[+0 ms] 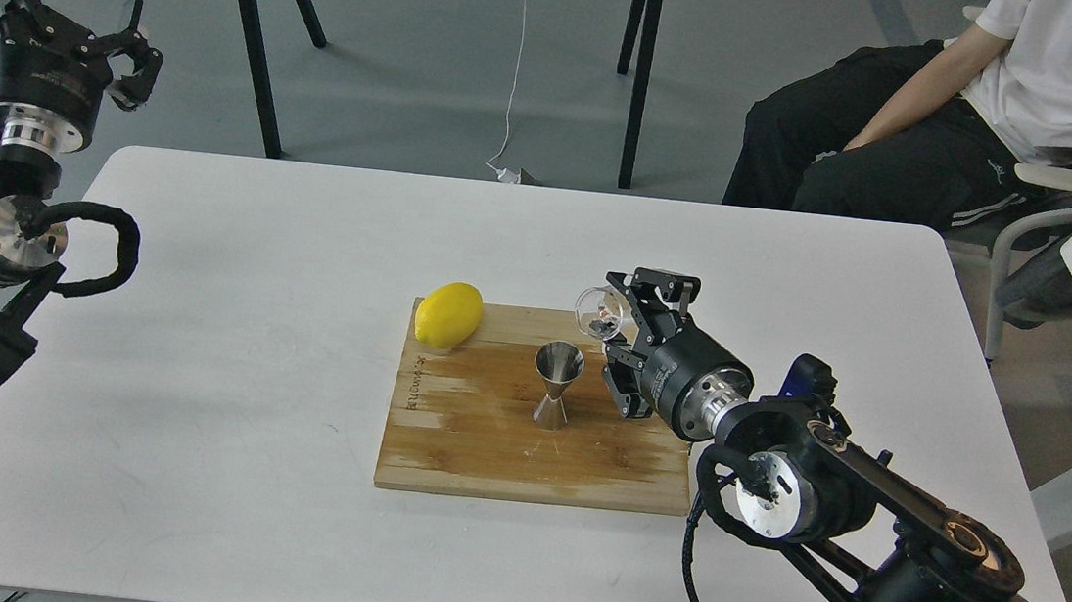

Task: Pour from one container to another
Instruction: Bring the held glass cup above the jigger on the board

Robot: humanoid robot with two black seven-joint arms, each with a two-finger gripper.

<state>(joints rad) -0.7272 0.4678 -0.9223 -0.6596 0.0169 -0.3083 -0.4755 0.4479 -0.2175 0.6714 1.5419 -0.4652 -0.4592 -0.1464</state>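
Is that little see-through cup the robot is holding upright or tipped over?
Tipped. The clear cup lies on its side in the right claw, its round mouth facing left, above and right of the steel jigger.

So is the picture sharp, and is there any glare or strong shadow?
Head view: sharp overall, with soft, even light. The jigger casts only a faint shadow on the board; small glints show on the jigger and on the cup in the right gripper; the cup is hard to see.

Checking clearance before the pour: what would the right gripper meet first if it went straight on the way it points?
Probably nothing soon: the right gripper, holding the small clear cup, points left, seemingly above the shiny steel jigger. Depth is unclear.
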